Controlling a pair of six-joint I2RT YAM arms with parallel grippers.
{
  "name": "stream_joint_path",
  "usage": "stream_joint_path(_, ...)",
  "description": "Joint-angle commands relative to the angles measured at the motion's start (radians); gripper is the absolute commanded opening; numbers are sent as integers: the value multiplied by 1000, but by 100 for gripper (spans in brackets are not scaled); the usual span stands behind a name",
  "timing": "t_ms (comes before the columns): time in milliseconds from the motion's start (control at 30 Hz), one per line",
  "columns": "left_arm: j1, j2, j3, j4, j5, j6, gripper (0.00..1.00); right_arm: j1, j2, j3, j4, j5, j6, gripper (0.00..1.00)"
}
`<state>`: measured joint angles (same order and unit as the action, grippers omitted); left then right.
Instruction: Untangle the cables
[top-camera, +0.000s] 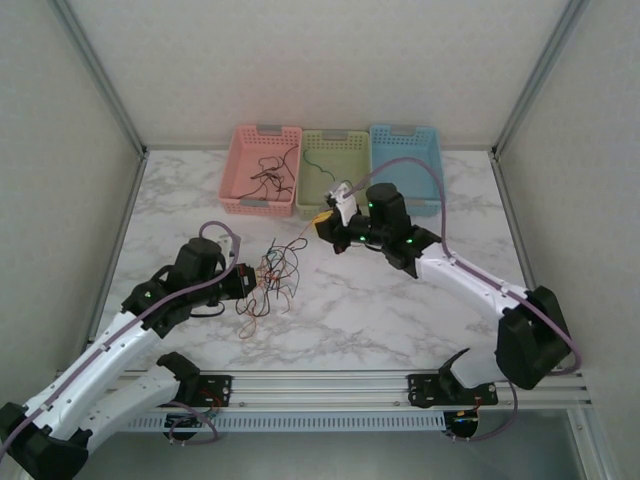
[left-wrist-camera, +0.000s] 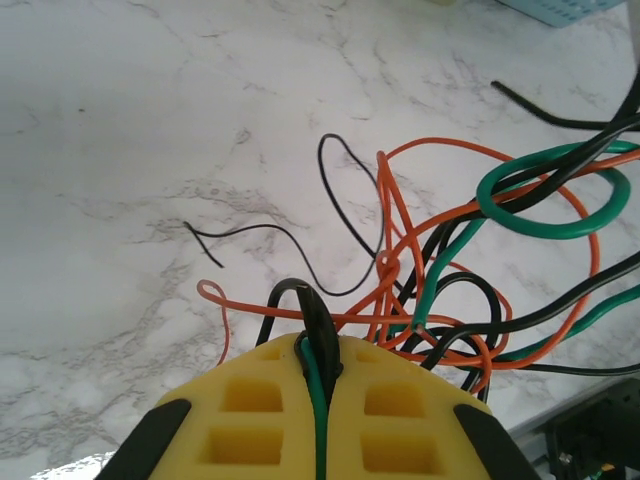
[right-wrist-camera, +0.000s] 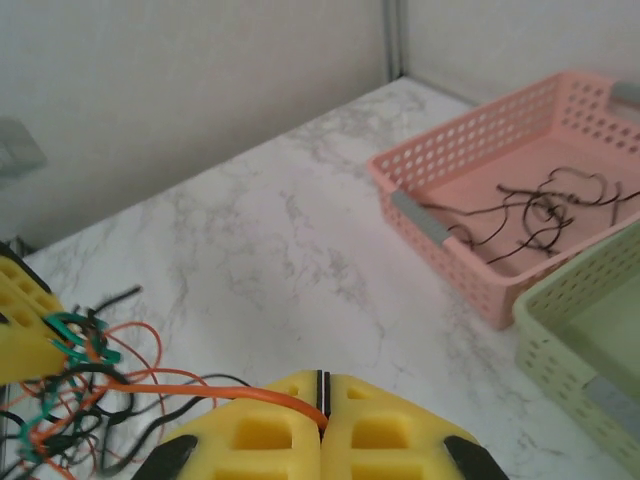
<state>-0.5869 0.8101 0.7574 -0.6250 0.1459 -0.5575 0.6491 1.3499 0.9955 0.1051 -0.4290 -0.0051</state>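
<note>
The tangle of cables (top-camera: 270, 282) lies on the marble desk (top-camera: 400, 310), left of centre, in front of the pink basket (top-camera: 262, 168). The left fingers (left-wrist-camera: 250, 405) are pressed together at the left edge of the tangle. They pinch a green cable (left-wrist-camera: 318, 420) and a black cable (left-wrist-camera: 316, 318) in the seam between them. The right fingers (right-wrist-camera: 380, 430) are pressed together on a single orange cable (right-wrist-camera: 200, 378), which runs from their seam leftward to the tangle. In the top view the right fingers sit to the right of the tangle, near the front wall of the green basket (top-camera: 333, 170). Loose black wires (right-wrist-camera: 540, 215) lie in the pink basket, and one green wire (top-camera: 318, 165) lies in the green basket. The blue basket (top-camera: 405, 165) stands just beside the green basket, on its right.
</note>
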Motion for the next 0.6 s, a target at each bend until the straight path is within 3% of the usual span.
stream_joint_path(0,6,12,-12,-10,-76,-22,0,-9,-83,-26,65,69,51,0)
stream_joint_path(333,6,25,-37,-6,-129,-32,0,-49,-224,-54,51,238,121,0)
stream_joint_path(567,7,2,-37,-23,-168,-39,0,-268,-287,-93,-12,384,302,0)
